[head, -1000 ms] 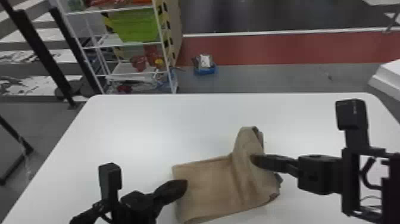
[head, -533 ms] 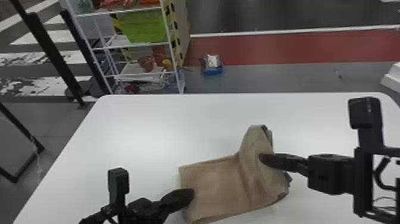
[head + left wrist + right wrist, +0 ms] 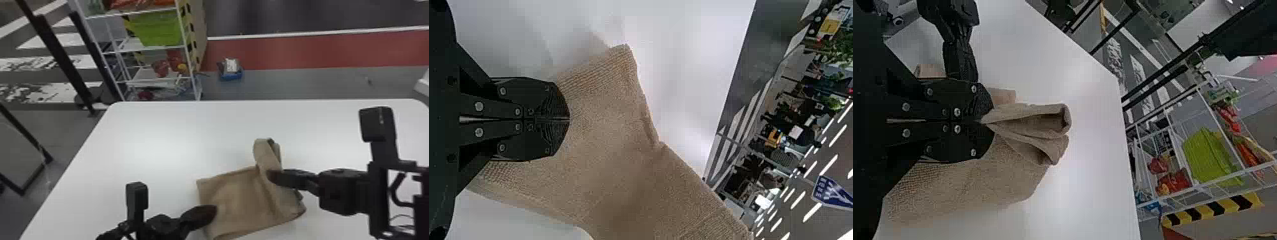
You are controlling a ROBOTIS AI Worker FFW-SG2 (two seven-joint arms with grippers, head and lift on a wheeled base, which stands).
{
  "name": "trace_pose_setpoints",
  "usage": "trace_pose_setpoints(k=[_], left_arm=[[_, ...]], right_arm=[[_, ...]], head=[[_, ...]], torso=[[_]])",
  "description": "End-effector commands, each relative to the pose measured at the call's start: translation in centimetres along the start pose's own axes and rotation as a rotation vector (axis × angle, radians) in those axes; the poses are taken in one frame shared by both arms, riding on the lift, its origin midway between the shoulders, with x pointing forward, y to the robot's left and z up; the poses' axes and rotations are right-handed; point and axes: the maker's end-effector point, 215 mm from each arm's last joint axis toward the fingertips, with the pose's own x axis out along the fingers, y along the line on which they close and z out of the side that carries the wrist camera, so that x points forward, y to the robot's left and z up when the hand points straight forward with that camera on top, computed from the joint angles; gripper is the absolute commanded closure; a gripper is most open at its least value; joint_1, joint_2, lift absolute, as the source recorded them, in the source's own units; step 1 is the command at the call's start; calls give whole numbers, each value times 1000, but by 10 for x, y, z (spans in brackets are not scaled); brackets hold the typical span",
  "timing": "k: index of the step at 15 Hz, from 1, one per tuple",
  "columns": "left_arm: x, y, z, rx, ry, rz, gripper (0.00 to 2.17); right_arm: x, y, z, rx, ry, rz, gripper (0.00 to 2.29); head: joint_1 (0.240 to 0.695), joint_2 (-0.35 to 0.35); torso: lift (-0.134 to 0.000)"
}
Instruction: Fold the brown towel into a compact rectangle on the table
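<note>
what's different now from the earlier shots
The right gripper has moved only slightly, carrying the raised fold of the brown towel with it. The head view has also turned slightly. As before, the right gripper grips the fold, and the left gripper is at the towel's left end.

Place: looks like a lab or workshop hall, exact kind unclear
Floor [image 3: 287,52]: painted red and grey, with broad white stripes [image 3: 63,40]
Rack [image 3: 153,48]: open, white, holding a green bin [image 3: 156,30]
Tape [image 3: 1223,206]: warning black-and-yellow
Ceiling [image 3: 801,220]: dark, with rows of strip lights [image 3: 812,212], blue sign [image 3: 831,192]
</note>
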Motion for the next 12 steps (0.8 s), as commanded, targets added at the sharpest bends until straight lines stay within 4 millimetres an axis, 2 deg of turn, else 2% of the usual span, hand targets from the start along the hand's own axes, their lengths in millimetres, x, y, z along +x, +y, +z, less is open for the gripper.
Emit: trace_pose_setpoints(k=[1, 5, 10, 12], left_arm=[[2, -4, 0, -1, 0, -7, 1878], [4, -13, -3, 2, 5, -22, 1878], [1, -19, -4, 7, 6, -29, 1878], [-1, -21, -5, 9, 6, -31, 1878]], right_arm=[[12, 10, -13, -3, 39, 17, 1480], [35, 18, -42, 8, 122, 32, 1480], [44, 22, -45, -6, 144, 33, 1480], [50, 23, -54, -1, 168, 37, 1480]], head=[[695, 193], [695, 224], [695, 247], [695, 252]], torso=[[-124], [-124], [-124], [-124]])
